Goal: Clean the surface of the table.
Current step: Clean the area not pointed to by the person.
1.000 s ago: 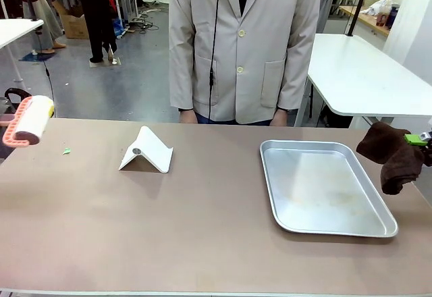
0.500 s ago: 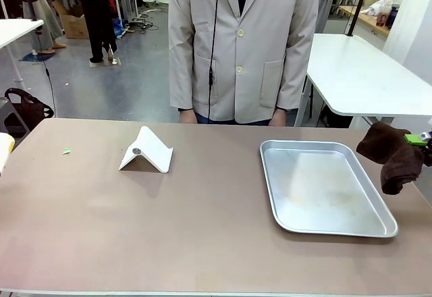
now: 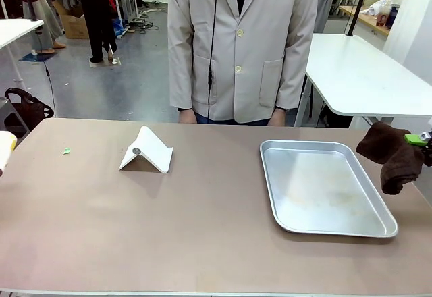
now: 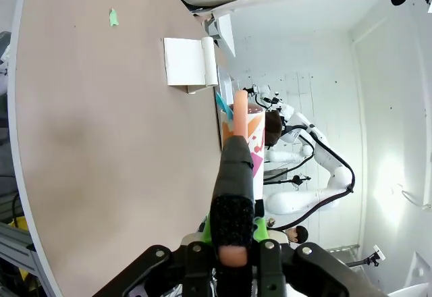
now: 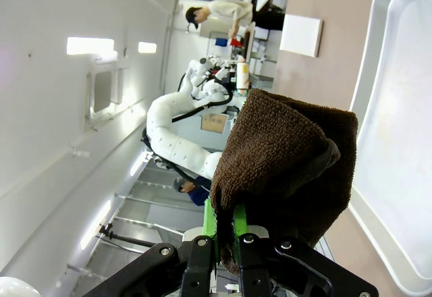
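Observation:
The brownish-taupe table (image 3: pixel 202 223) spreads across the front view. At its far left edge a pale tip of a lint roller (image 3: pixel 5 146) pokes into the picture. In the left wrist view my left gripper (image 4: pixel 233 235) is shut on the roller's orange handle (image 4: pixel 234 169), held above the table (image 4: pixel 101 148). At the right edge, beside the table, my right gripper (image 3: pixel 420 139) is shut on a dark brown cloth (image 3: pixel 390 154) that hangs from it. The right wrist view shows that cloth (image 5: pixel 290 155) bunched between the fingers of my right gripper (image 5: pixel 226 235).
A white folded stand (image 3: pixel 146 150) sits left of centre, and a small green scrap (image 3: pixel 66 151) lies near the left edge. A silver metal tray (image 3: pixel 270 175) lies on the right half. A person in a beige jacket (image 3: pixel 243 47) stands at the far side.
My left gripper has carried the lint roller leftward, almost out of the front view. The right gripper and its cloth have stayed put.

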### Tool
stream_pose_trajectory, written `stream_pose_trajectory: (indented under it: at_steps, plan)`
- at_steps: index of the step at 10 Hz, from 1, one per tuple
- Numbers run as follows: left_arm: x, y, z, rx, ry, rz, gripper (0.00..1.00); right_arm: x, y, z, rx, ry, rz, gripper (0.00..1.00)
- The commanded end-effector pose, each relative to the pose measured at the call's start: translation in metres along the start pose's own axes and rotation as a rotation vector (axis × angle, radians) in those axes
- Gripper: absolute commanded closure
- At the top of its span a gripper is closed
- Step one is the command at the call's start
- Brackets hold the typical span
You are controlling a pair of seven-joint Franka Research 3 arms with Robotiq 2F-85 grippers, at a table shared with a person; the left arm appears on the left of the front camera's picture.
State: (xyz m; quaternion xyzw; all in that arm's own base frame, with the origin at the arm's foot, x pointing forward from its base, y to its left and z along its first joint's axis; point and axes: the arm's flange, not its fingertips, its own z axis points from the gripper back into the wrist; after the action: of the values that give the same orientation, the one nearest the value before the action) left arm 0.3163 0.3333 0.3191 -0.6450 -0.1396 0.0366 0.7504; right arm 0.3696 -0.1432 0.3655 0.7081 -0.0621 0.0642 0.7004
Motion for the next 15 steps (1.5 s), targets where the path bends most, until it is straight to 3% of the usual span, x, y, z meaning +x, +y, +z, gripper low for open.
stream_pose_trajectory:
  at_steps: [1, 3, 5, 9, 15]
  plan:
    - [-0.001, 0.001, 0.000, -0.001, -0.001, 0.002, 0.78, 0.004, 0.006, 0.000, 0.015, 0.003, 0.005, 0.89]
    - [0.017, -0.002, -0.006, 0.121, -0.009, 0.018, 0.78, 0.004, 0.006, 0.000, 0.015, 0.003, 0.005, 0.89]
    - [0.057, -0.005, -0.018, 0.254, -0.055, 0.036, 0.78, 0.004, 0.006, 0.000, 0.015, 0.003, 0.005, 0.89]
    - [0.114, 0.005, -0.046, 0.405, -0.033, 0.096, 0.78, 0.004, 0.006, 0.000, 0.015, 0.003, 0.005, 0.89]
    - [0.126, 0.015, -0.069, 0.509, -0.034, 0.156, 0.78, 0.004, 0.006, 0.000, 0.015, 0.003, 0.005, 0.89]
